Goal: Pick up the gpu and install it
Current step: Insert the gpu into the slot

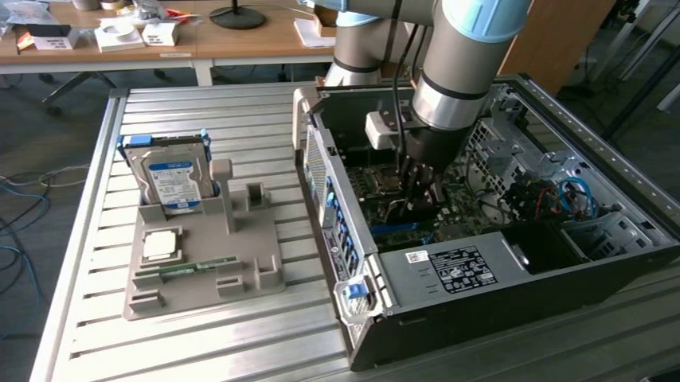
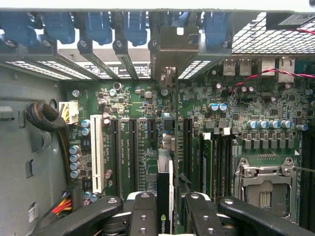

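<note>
Hanging edge-on in the gripper's (image 2: pixel 169 216) grasp, the gpu (image 2: pixel 164 191) sits inside the open computer case (image 1: pixel 457 270), over the green motherboard (image 2: pixel 128 108) on the case's floor. The jaws are clamped narrowly on the card. Outside the case, a hard drive (image 1: pixel 175 179) stands in a grey holder (image 1: pixel 202 270).

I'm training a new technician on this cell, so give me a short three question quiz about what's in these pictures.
1. True or false: the gripper holds the gpu inside the open computer case.
2. Where does the hard drive stand? A in the computer case; B in the parts tray; C in the gripper.
3. Fill in: on the motherboard, one long slot beside the black ones is ____.
Key: 1 true; 2 B; 3 white.
</note>
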Motion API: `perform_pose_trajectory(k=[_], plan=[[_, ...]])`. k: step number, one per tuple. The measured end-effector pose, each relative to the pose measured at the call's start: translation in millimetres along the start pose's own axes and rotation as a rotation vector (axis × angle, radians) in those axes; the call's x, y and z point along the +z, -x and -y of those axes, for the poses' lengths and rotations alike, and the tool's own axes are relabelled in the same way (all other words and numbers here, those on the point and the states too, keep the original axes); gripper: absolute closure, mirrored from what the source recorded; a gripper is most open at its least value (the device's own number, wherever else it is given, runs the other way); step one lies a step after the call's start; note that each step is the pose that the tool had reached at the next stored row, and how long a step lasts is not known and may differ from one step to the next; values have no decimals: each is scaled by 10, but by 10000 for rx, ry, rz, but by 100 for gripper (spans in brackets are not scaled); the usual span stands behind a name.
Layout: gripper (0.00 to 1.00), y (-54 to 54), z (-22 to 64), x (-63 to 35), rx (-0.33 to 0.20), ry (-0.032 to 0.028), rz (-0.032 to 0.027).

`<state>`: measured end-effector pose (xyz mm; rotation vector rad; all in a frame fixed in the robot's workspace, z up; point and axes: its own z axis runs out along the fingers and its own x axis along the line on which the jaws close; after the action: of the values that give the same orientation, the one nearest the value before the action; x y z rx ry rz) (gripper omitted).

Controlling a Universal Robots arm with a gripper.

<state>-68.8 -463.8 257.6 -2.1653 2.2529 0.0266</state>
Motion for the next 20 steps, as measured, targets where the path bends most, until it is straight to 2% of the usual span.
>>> perform_pose_trajectory(k=[20], plan=[[73,-1,-7,25,1,0,1]])
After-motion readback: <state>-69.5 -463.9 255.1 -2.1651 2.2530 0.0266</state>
